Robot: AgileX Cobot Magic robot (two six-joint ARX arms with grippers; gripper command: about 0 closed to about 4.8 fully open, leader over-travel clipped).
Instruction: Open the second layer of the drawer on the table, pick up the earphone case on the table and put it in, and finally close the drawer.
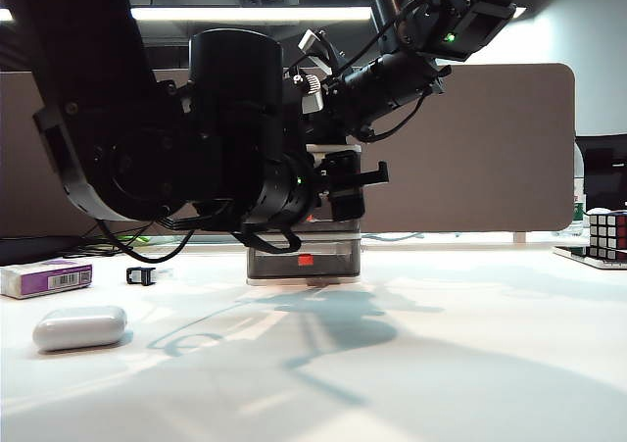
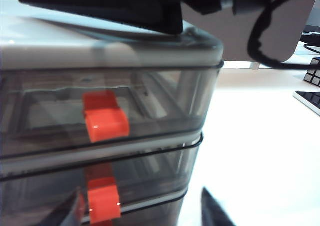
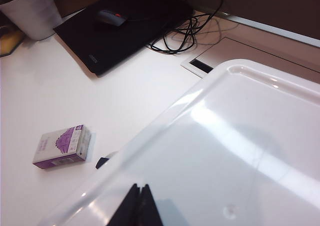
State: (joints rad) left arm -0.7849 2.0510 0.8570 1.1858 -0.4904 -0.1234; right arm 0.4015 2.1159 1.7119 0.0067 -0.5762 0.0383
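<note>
Earphone case [image 1: 80, 326] — smooth white pill on the table [image 1: 470, 364], well left of the drawer [image 1: 304, 256]; likely light, rigid, slippery; pinch across its narrow sides. Right gripper [image 3: 139, 206] — fingertips together, pressing the cabinet top. Left gripper — at the drawer fronts, fingers apart.

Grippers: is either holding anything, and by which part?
Nothing is held. The left gripper stands open around the second layer's red handle, not clamping it; the right gripper is shut and empty above the drawer's top.
</note>
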